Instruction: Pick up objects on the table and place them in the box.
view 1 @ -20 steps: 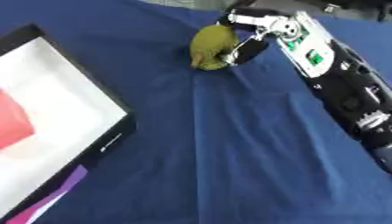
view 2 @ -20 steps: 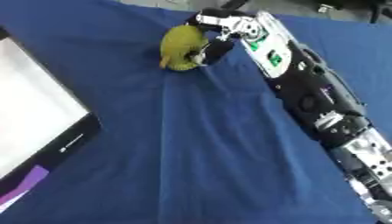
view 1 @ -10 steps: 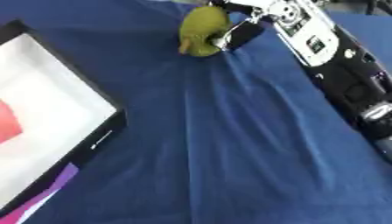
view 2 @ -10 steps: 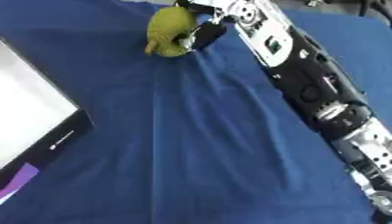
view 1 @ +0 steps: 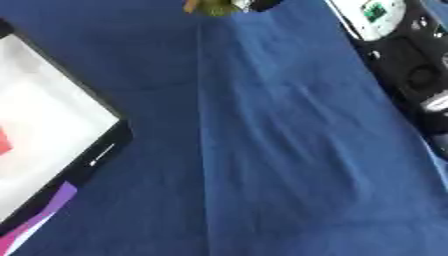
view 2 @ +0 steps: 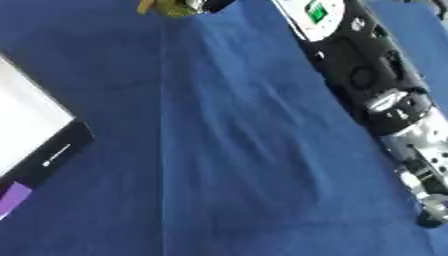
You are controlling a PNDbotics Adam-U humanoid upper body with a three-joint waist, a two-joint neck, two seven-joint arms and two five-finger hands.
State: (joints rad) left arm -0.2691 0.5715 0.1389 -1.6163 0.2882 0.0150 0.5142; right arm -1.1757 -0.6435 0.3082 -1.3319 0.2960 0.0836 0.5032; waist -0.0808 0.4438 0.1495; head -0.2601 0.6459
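Observation:
A yellow-green object point(view 1: 210, 6) shows only as a sliver at the top edge, above the blue cloth point(view 1: 262, 150). Dark fingers of my right hand point(view 1: 262, 4) lie against its right side, and the rest of the hand is cut off by the edge. My right forearm point(view 2: 359, 65), black with a white panel, runs down the right side. The box point(view 1: 83, 162), white inside with a black rim, sits at the left and holds a red thing point(view 1: 3, 142) at the picture's edge. My left hand is not visible.
A purple strip point(view 1: 44, 207) shows below the box's near corner. The blue cloth covers the whole table between the box and my right arm.
My right hand and the yellow-green object have moved up and slightly left in the picture, almost out of the top edge. The box has barely shifted.

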